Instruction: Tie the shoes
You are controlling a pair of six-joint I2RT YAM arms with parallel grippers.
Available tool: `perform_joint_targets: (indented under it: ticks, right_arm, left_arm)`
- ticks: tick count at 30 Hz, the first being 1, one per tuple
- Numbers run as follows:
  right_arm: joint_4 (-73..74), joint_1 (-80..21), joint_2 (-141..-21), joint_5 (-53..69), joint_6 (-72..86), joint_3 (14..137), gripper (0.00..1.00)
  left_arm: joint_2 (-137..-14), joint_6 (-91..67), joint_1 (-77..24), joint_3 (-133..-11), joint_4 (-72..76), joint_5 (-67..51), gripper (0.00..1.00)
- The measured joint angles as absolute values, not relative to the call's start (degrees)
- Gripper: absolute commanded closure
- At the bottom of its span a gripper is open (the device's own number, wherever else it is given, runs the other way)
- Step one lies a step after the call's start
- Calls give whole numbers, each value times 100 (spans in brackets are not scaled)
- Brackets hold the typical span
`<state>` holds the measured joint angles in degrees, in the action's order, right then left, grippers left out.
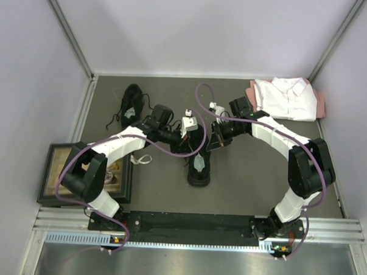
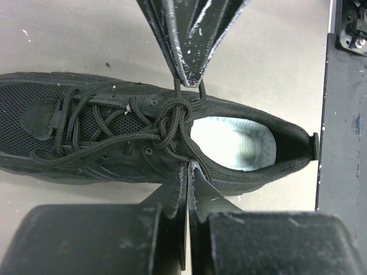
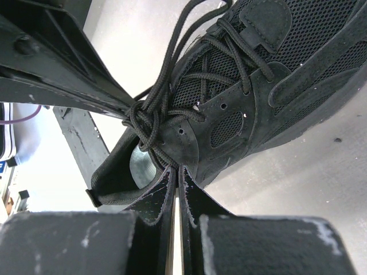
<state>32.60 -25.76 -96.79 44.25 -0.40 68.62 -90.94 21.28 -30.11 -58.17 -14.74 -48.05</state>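
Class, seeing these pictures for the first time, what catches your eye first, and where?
At mid-table, the left gripper and right gripper meet, each shut on the laces at the knot of a black shoe. A second shoe lies at the far left, a folded white shirt in the far right corner.

Cannot see toe of near shoe (image 2: 114, 137) beyond 9 o'clock edge in left wrist view, nor beyond 1 o'clock in right wrist view. Cannot confirm lace (image 2: 172, 123) caught between closed tips of left gripper (image 2: 188, 172). Cannot judge far shoe (image 1: 133, 96) lacing: too small.
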Motion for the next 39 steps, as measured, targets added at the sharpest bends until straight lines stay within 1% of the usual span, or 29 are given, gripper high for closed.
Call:
perform_joint_targets:
  ticks: [25,26,27,28,29,31,34,36,39]
  right_arm:
    - [3260,-2576,-9679,4427,-36,6862,100]
    - [3258,-2576,-9679,4427,-36,6862,100]
    - [3258,-2576,-9679,4427,-34,6862,100]
    - [3258,-2576,-9679,4427,-30,6862,100]
    - [3258,-2576,-9679,4427,-25,6862,100]
    - [3258,-2574,-9679,4429,-23,6862,100]
    - [3249,-2574,-9679,4429,38,6862,100]
    - [3238,-2574,-9679,4429,121,6862,100]
    - [3216,-2574,-9679,4429,231,6862,100]
  left_arm:
    - [-8635,2836,-3004,-5199,-2161,-4676,100]
    - [-8624,2849,-3004,-5186,-2169,-4672,97]
    - [-8621,2864,-2991,-5177,-2185,-4665,91]
    - [-8615,2867,-2969,-5170,-2193,-4668,71]
    - [-8597,2827,-2919,-5148,-2191,-4731,64]
    - [-8508,2657,-2768,-5059,-2045,-4871,53]
    - [-8248,1966,-2447,-4890,-1485,-4971,49]
    - [-8160,1455,-2346,-4904,-1011,-4991,41]
    - [-8272,687,-2353,-5092,-480,-5035,37]
